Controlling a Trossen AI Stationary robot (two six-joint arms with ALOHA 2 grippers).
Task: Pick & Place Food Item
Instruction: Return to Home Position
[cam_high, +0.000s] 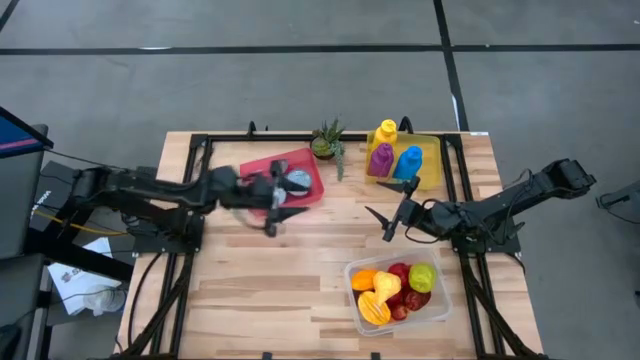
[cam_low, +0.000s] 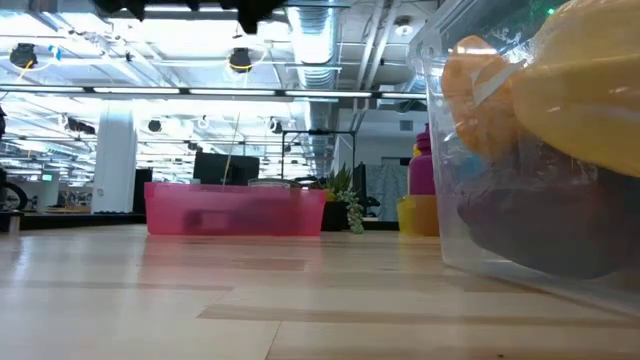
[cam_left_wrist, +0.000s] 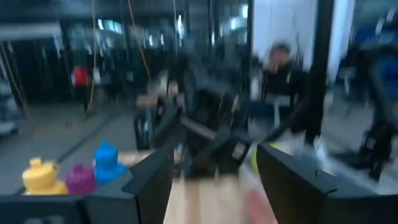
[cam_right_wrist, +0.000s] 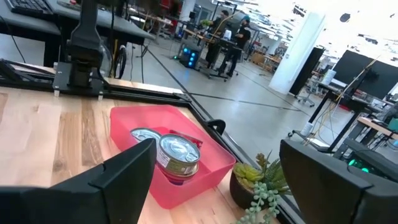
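Jaws on both grippers stand parted, with nothing between them. The left gripper hangs over the near edge of the red bin, toward the back left of the wooden table. The right gripper sits above bare wood near the table's middle, facing the bin.

One red bin holds the tuna cans. Two silver lids show in the right wrist view, the nearer can resting on something beneath it, so I cannot tell the full count. No writing on the cans can be read.

Just beside the bin stands one small potted plant. Next to it is one yellow tray carrying three bottles: one yellow bottle, one purple bottle and one blue bottle.

One clear container at the front right holds orange, yellow, red and green toy fruit, too crowded to count.
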